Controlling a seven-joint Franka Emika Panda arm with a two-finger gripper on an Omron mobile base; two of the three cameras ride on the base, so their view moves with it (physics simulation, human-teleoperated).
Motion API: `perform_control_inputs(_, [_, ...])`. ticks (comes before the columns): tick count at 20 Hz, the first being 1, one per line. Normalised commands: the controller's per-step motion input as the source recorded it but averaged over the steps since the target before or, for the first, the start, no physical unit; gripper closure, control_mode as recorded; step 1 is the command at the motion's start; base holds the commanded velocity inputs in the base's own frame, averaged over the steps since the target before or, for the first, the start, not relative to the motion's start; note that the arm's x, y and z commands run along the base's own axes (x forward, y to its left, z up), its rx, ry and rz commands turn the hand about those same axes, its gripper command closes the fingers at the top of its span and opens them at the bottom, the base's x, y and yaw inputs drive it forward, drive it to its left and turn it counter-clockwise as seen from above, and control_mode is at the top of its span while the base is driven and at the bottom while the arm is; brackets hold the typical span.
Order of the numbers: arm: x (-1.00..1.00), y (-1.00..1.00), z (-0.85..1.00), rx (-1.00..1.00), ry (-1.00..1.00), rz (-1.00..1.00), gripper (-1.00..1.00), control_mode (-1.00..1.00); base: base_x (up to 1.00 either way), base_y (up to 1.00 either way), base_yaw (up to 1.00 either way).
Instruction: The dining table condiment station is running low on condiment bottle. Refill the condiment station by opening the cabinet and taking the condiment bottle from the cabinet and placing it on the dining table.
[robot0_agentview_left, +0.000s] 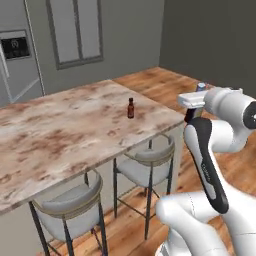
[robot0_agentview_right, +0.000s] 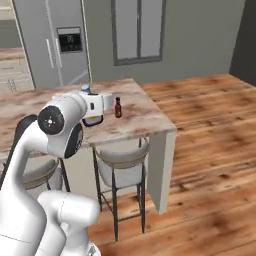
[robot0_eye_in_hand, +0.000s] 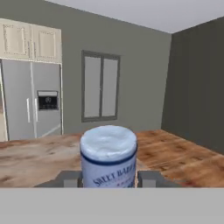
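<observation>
Left base view: the dining table stretches across the frame, its marble slab veined in reddish brown. One small dark bottle stands upright near the far right corner of the slab. Two grey stools are tucked under the near edge. The arm's wrist rises at the right, and a pale blue cap tops the condiment bottle just above the white hand. From this side the fingers are hidden behind the wrist.

Right base view: the same small dark bottle stands on the table, just beside the white hand. The condiment bottle shows as a pale cap and a dark body with a light label at the gripper. It is held above the table. A steel refrigerator with a dark dispenser panel stands behind, and a window is set in the grey wall.

Hand view: the condiment bottle stands close to the lens with its pale cap uppermost. The gripper has one dark finger on each flank, the jaws pinching the bottle. The label reads "SWEET BABY", and the rest is cut off. Cream upper cupboards sit above the refrigerator.
</observation>
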Motion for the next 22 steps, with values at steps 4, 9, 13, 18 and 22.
perform_control_inputs(4, [0.0,0.0,0.0,0.0,0.0,0.0,1.0,1.0,0.32,-0.02,0.93])
perform_control_inputs(9, [0.0,0.0,0.0,0.0,0.0,0.0,1.0,1.0,0.48,-0.16,0.74])
perform_control_inputs(13, [0.0,0.0,0.0,0.0,0.0,0.0,1.0,1.0,0.31,-0.22,0.18])
perform_control_inputs(18, [0.0,0.0,0.0,0.0,0.0,0.0,1.0,1.0,0.1,-0.74,0.04])
perform_control_inputs(22, [0.0,0.0,0.0,0.0,0.0,0.0,1.0,1.0,0.07,-0.78,0.04])
